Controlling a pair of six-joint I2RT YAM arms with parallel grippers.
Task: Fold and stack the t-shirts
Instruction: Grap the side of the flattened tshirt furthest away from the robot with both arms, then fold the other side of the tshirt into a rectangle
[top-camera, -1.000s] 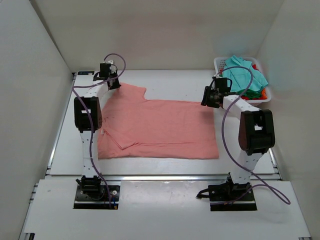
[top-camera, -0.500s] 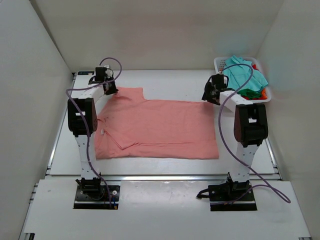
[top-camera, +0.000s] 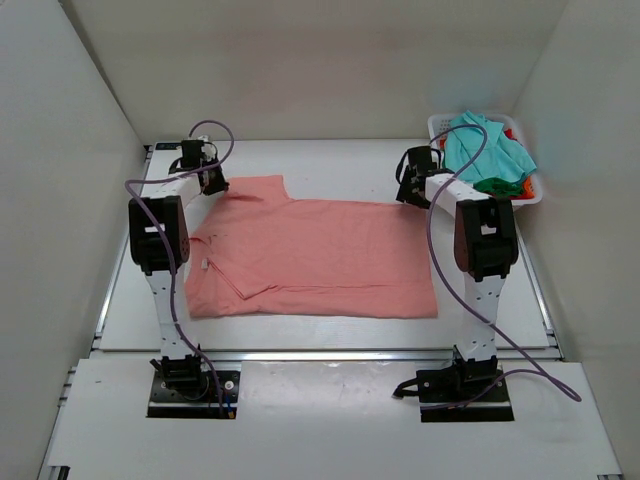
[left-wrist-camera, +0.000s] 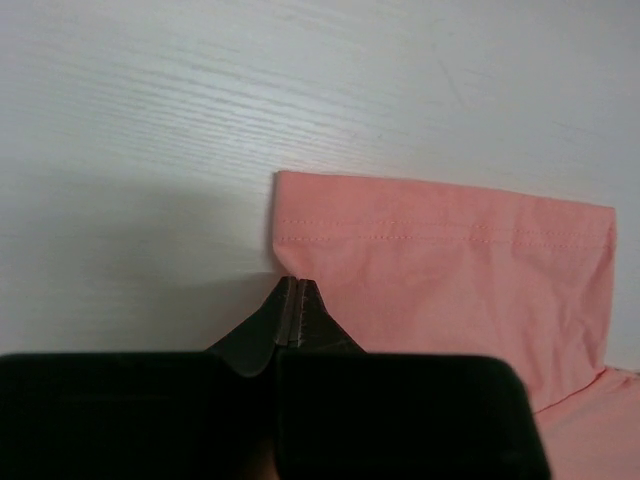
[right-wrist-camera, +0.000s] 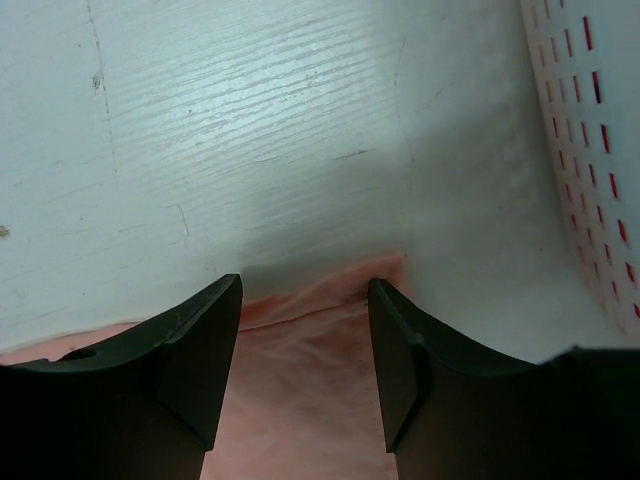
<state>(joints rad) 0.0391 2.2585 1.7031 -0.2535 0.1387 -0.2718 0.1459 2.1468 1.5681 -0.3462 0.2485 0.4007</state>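
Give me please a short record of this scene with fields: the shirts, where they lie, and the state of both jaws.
shirt on table: salmon-pink t-shirt, spread out on the white table
left jaws: shut on the edge of its sleeve
right jaws: open, one on each side of the shirt's far right corner, not gripping
basket: white basket at the far right, teal t-shirt on top, green cloth under it
stack: none visible

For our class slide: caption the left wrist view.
Closed left claw pinching the salmon-pink t-shirt at its sleeve hem.
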